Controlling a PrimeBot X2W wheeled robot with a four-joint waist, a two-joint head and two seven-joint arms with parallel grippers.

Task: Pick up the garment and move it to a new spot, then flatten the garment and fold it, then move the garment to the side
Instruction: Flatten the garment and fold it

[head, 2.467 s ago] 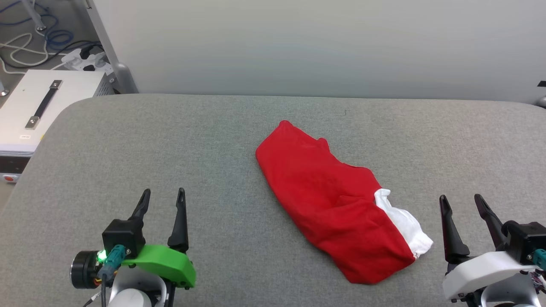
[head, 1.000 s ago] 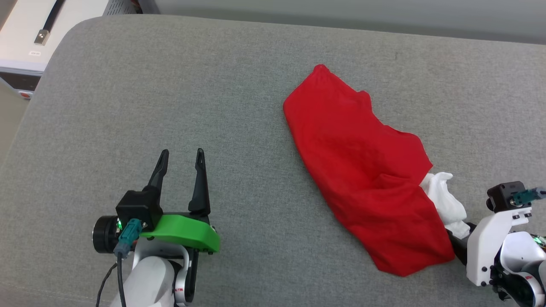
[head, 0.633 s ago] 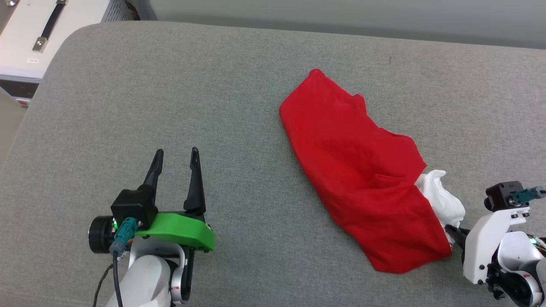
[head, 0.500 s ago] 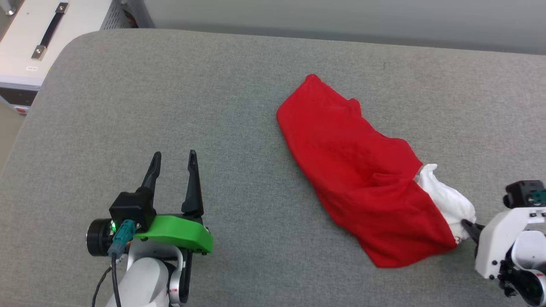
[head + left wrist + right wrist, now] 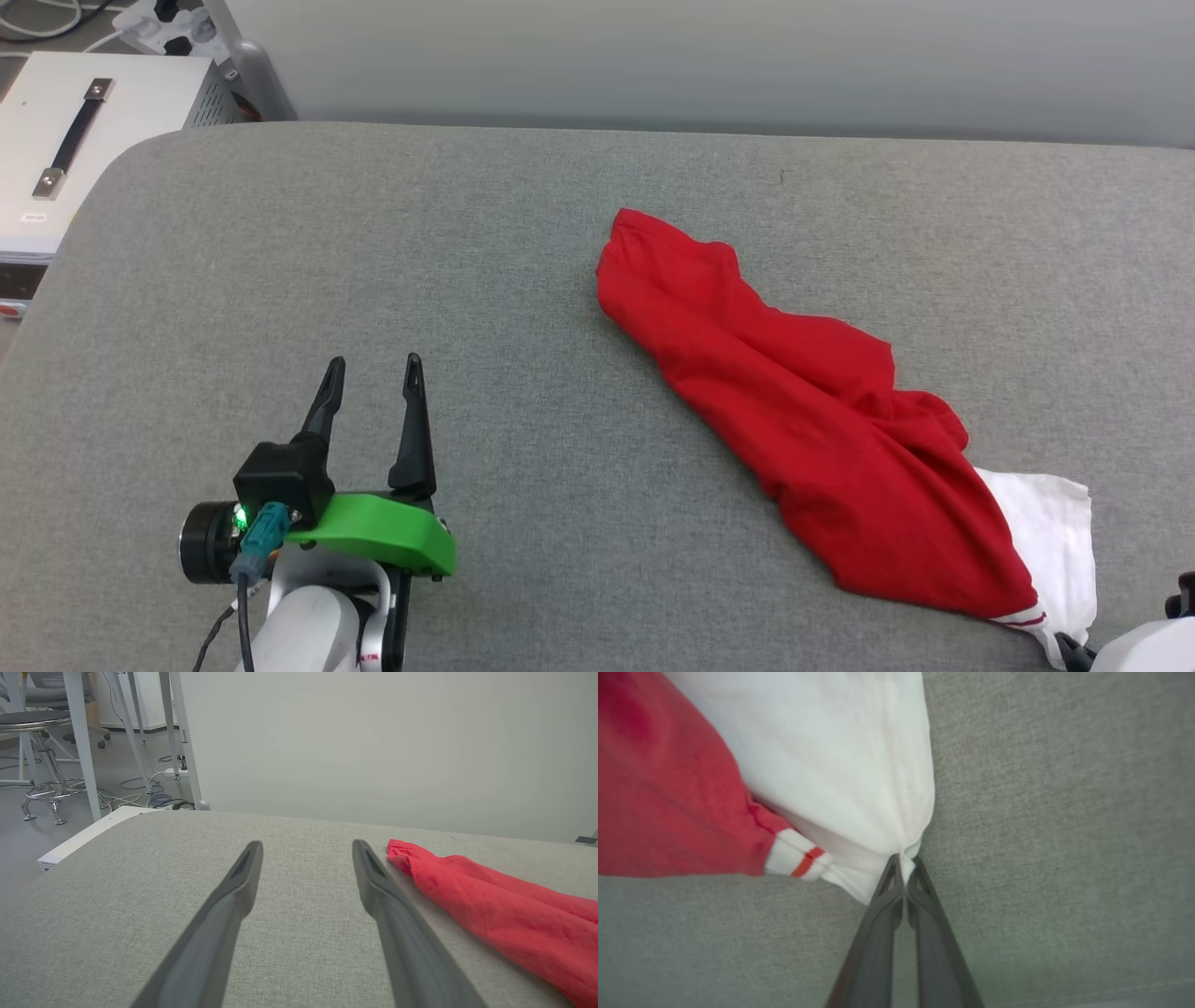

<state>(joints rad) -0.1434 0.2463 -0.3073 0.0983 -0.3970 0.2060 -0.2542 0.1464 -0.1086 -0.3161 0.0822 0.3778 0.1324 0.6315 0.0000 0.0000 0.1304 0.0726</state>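
The fingers [image 5: 878, 933] of the right gripper [image 5: 903, 861] are pressed together on a bunched edge of the white sleeve [image 5: 840, 765], pinching the cloth at their tips. Just beside the pinch sits a red-and-white striped trim [image 5: 803, 861]. The garment [image 5: 822, 420] lies in a long, rumpled diagonal band on the grey padded surface [image 5: 373, 233], its red end near the middle and its white sleeve at the near right corner. The left gripper [image 5: 372, 369] sits at the lower left, well apart from the garment, its fingers [image 5: 224, 914] spread with nothing between them. A white box [image 5: 65, 140] with a black handle stands off the surface's far left corner.
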